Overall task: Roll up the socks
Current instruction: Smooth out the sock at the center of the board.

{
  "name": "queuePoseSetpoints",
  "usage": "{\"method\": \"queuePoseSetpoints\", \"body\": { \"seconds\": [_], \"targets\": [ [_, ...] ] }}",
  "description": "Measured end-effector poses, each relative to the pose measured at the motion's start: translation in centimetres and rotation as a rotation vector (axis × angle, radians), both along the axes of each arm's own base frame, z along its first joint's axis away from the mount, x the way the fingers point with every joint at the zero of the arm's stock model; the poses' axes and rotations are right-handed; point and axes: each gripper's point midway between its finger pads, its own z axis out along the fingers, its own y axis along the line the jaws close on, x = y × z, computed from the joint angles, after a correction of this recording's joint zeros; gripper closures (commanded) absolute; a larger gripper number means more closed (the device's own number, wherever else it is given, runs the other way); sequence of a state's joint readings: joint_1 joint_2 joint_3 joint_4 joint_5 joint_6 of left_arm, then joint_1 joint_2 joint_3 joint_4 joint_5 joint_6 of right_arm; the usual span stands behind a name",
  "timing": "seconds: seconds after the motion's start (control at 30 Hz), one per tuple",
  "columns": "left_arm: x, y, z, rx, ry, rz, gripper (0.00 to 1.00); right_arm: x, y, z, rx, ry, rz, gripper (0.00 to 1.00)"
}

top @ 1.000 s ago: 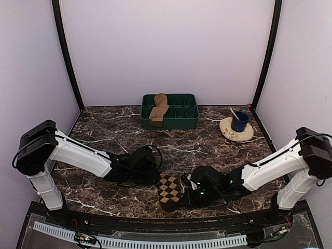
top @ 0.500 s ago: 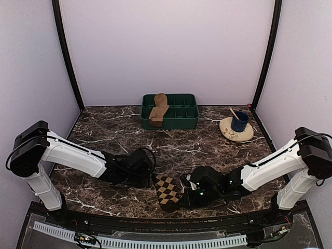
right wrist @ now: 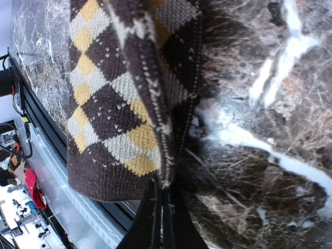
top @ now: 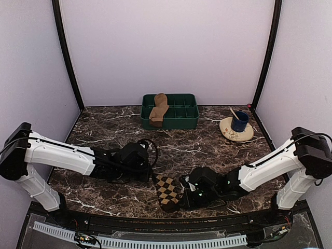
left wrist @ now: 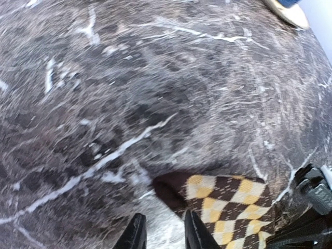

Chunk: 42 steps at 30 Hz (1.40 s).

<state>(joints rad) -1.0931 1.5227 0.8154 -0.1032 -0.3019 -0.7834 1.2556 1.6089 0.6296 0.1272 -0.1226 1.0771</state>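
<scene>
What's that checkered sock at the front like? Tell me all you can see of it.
The argyle sock is soft knit, with dark brown, tan and cream diamonds and a plain dark brown end. It lies mostly flat on the marble-patterned table near the front edge, between the two arms. The right tool is shut on its edge, pinching up a fold there. The left tool stands just short of its dark end, not touching.

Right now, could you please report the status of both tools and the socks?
Right tool shut on argyle sock. Left tool open, empty, just short of it. Tan sock draped over green tray, far side. Nothing between.
</scene>
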Motion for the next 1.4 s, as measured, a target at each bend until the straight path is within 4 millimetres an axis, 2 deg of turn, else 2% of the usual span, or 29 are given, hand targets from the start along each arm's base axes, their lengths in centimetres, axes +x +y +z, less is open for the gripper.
{"method": "queuePoseSetpoints", "body": {
  "seconds": [0.1, 0.23, 0.4, 0.6, 0.77, 0.93, 1.03, 1.13, 1.23, 1.4],
  "targets": [
    [0.4, -1.9, 0.3, -0.01, -0.011, -0.053, 0.72, 0.0, 0.2, 0.1, 0.004, 0.0, 0.005, 1.0],
    [0.6, -3.7, -0.7, -0.016, 0.002, -0.101, 0.73, 0.0, 0.4, 0.3, 0.01, 0.0, 0.01, 1.0],
    [0.2, -4.2, -2.2, -0.002, 0.033, -0.136, 0.78, -0.1, 0.4, 0.3, 0.01, -0.001, 0.016, 1.0],
    [-0.5, -4.9, -2.5, -0.024, 0.063, -0.16, 0.8, -0.1, 0.4, 0.1, 0.004, -0.004, 0.025, 1.0],
    [-1.4, -5.6, -3.3, -0.039, 0.094, -0.178, 0.85, -0.1, 0.4, 0.0, 0.004, -0.003, 0.028, 0.92],
    [-2.1, -5.5, -5.0, -0.009, 0.134, -0.18, 0.89, -0.1, 0.7, 0.2, 0.015, -0.011, 0.035, 0.74],
    [-2.1, -5.3, -5.2, -0.006, 0.139, -0.175, 0.89, 0.1, 0.8, 0.6, 0.018, -0.025, 0.033, 0.66],
    [-2.1, -5.2, -5.3, -0.006, 0.14, -0.173, 0.91, 0.5, 0.4, 1.4, 0.013, -0.054, 0.023, 0.62],
    [-2.2, -5.1, -5.4, -0.013, 0.133, -0.173, 0.92, 1.3, 0.1, 3.1, 0.029, -0.111, 0.006, 0.6],
    [-2.6, -4.5, -5.4, -0.019, 0.114, -0.202, 0.93, 3.3, -0.5, 4.7, 0.004, -0.246, -0.028, 0.58]
  ]
}}
